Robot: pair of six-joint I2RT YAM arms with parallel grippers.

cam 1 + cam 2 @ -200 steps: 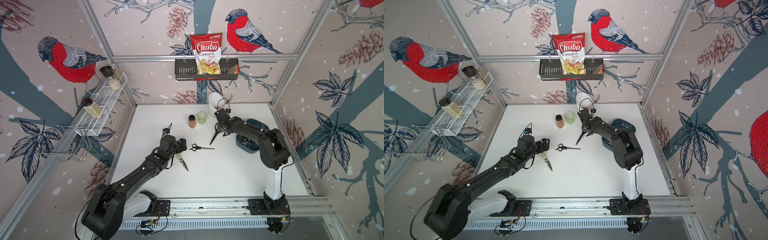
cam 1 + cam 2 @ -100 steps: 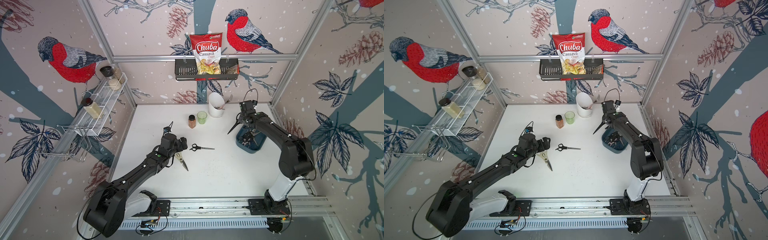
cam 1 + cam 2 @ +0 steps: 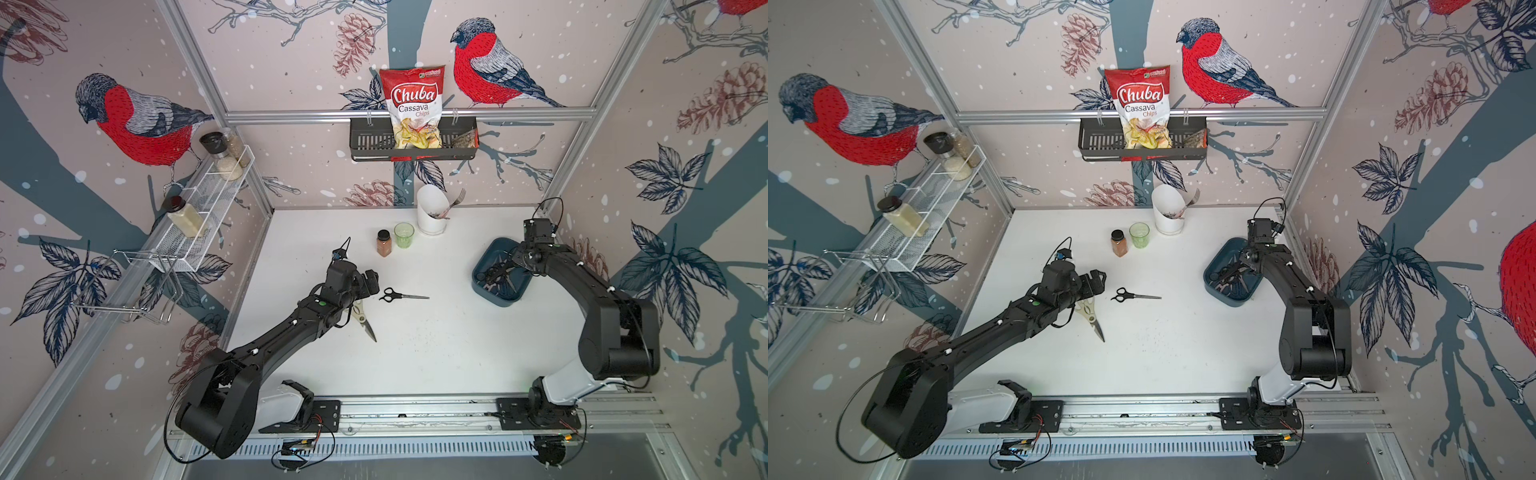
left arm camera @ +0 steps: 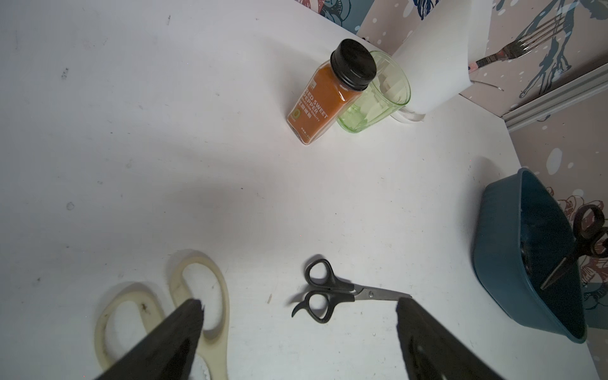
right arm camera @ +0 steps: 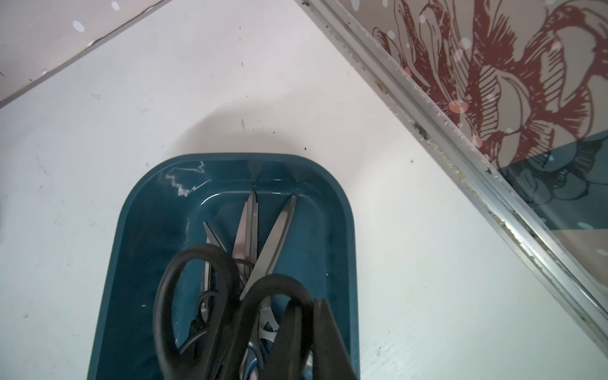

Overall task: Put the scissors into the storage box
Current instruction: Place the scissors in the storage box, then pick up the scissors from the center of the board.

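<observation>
My right gripper (image 3: 512,261) (image 5: 309,309) is shut on one handle loop of a large black-handled pair of scissors (image 5: 197,296) (image 4: 589,230). That pair hangs blades-down into the dark teal storage box (image 3: 482,266) (image 3: 1214,266) (image 5: 138,204), where several other scissors lie. On the white table, a small black-handled pair (image 3: 401,296) (image 3: 1133,296) (image 4: 329,292) lies mid-table. Cream-handled shears (image 3: 361,318) (image 3: 1090,316) (image 4: 220,289) lie partly under my left arm. My left gripper (image 3: 370,280) (image 4: 300,307) hovers open over these two, holding nothing.
A spice jar (image 3: 383,243), a green glass (image 3: 404,235) and a white utensil holder (image 3: 432,210) with a fork (image 3: 457,197) stand at the back. A black basket (image 3: 370,143) with a chips bag hangs on the back wall. A wire shelf (image 3: 199,216) lines the left wall.
My right arm has swung from the back middle of the table over to the storage box, carrying the black scissors, which now hang blades-down into it. The left arm has hardly moved.
</observation>
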